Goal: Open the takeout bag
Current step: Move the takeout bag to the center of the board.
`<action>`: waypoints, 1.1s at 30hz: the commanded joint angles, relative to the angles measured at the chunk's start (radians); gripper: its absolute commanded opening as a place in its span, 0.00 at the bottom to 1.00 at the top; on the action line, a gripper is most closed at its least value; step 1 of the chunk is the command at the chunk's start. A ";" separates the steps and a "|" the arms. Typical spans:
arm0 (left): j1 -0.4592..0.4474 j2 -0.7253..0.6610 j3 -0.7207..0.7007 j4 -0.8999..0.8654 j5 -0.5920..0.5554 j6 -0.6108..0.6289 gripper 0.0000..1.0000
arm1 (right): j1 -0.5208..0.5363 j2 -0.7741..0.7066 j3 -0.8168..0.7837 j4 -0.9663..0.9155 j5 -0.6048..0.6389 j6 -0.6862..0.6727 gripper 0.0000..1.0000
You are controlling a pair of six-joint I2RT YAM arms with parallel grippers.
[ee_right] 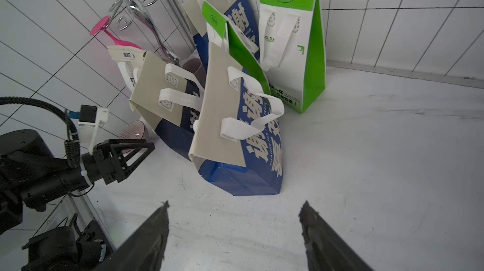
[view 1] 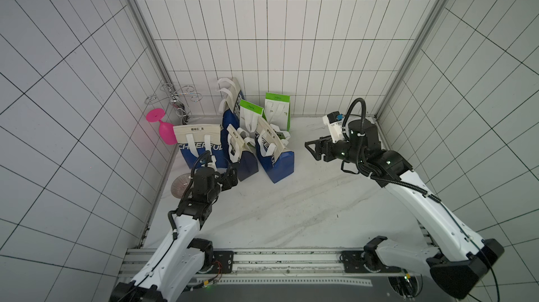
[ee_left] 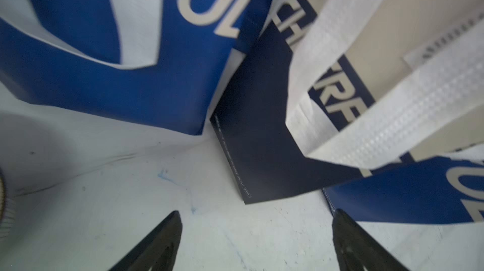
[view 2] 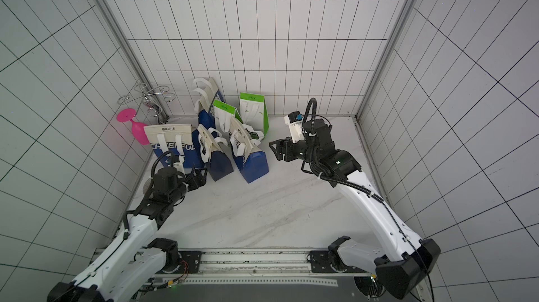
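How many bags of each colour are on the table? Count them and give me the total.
Blue bags: 4
Green bags: 2
Total: 6

blue bag (view 1: 201, 147) "CHEERFUL", green bag (ee_right: 290, 47) "OOL TEA"

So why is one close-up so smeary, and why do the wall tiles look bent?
Left wrist view: the camera sits right up against the blue bags, so their lettering is soft. Right wrist view: the bags are sharp; only the fingertips at the edge blur. Both top views: a wide lens splays the lines of the tiled wall; light is even, shadows faint.
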 commanded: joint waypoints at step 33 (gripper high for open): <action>-0.145 -0.296 0.307 -0.392 0.134 0.127 0.74 | 0.201 0.615 0.770 -0.435 0.307 -0.166 0.68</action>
